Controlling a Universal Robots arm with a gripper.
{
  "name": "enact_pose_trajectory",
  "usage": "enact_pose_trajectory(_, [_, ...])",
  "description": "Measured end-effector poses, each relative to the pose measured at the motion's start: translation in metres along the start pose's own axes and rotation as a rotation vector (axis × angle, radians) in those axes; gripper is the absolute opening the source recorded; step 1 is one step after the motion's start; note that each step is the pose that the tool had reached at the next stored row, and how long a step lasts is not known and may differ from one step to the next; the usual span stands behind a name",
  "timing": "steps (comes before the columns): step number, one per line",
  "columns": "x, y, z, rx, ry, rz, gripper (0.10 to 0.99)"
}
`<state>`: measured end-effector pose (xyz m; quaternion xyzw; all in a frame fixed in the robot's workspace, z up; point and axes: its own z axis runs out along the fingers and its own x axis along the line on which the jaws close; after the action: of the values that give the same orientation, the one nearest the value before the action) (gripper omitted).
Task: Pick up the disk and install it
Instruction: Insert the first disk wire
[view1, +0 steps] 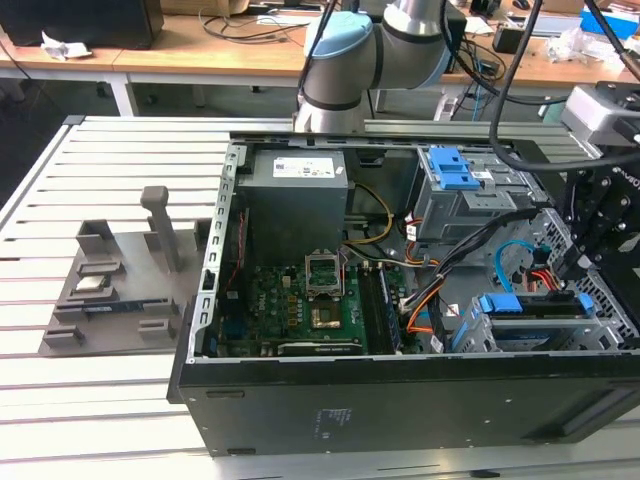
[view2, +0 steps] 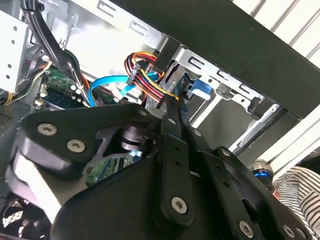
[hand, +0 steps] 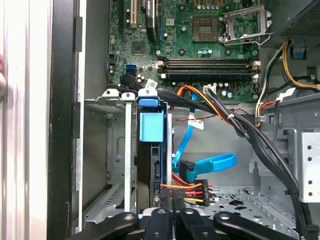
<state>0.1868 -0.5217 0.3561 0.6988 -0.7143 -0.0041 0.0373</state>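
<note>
Exterior view
Bench: a slatted white bench (view1: 110, 150) carried an open computer case (view1: 400, 400) lying on its side.
Fixture: a grey stand with an upright post (view1: 165, 228) sat on the bench at the exterior view's left of the case.
Case contents: a green circuit board (view1: 300, 310) lay on the floor of the case, a grey power-supply box (view1: 297, 195) behind it, and a drive cage with a blue latch (view1: 450, 168) towards the exterior view's right.
Disk: the disk (view1: 535, 305), framed in blue, stood on edge in the bay at the case's front corner on the exterior view's right.
Jaws: the jaws (view1: 572, 268) hung just above the disk's far end; whether wide or narrow could not be told here.

Second wrist view
Jaws: the black links met at a narrow tip (view2: 172, 107), drawn together, beside coloured power wires (view2: 145, 75) and a blue data cable (view2: 107, 85).

First wrist view
Disk: the disk (hand: 151, 150) sat upright between the bay's metal rails, its blue bracket tab uppermost.
Jaws: the black links (hand: 172, 212) lay close together at the disk's connector end, beside the wire plug (hand: 192, 190).
</note>
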Motion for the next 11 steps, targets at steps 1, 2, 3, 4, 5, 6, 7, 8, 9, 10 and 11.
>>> enact_pose_trajectory(1, [-0.0005, 0.0001, -0.0027, 0.000, 0.0016, 0.000, 0.106])
enact_pose_trajectory(2, [-0.0007, 0.0002, -0.0051, 0.000, 0.0024, 0.000, 0.106])
enact_pose_trajectory(3, [-0.0007, 0.0004, -0.0080, 0.000, 0.0029, 0.000, 0.106])
enact_pose_trajectory(4, [-0.0006, 0.0005, -0.0101, 0.000, 0.0029, 0.000, 0.106])
enact_pose_trajectory(5, [-0.0004, 0.0007, -0.0138, 0.000, 0.0030, 0.000, 0.106])
enact_pose_trajectory(6, [-0.0002, 0.0010, -0.0174, 0.000, 0.0030, 0.000, 0.106])
enact_pose_trajectory(7, [-0.0001, 0.0011, -0.0196, 0.000, 0.0031, 0.000, 0.106])
enact_pose_trajectory(8, [-0.0001, 0.0012, -0.0210, 0.000, 0.0032, 0.000, 0.106])
enact_pose_trajectory(9, [0.0000, 0.0012, -0.0217, 0.000, 0.0029, 0.000, 0.106])
enact_pose_trajectory(10, [-0.0001, 0.0012, -0.0216, 0.000, 0.0028, 0.000, 0.106])
enact_pose_trajectory(11, [-0.0001, 0.0012, -0.0217, 0.000, 0.0029, 0.000, 0.106])
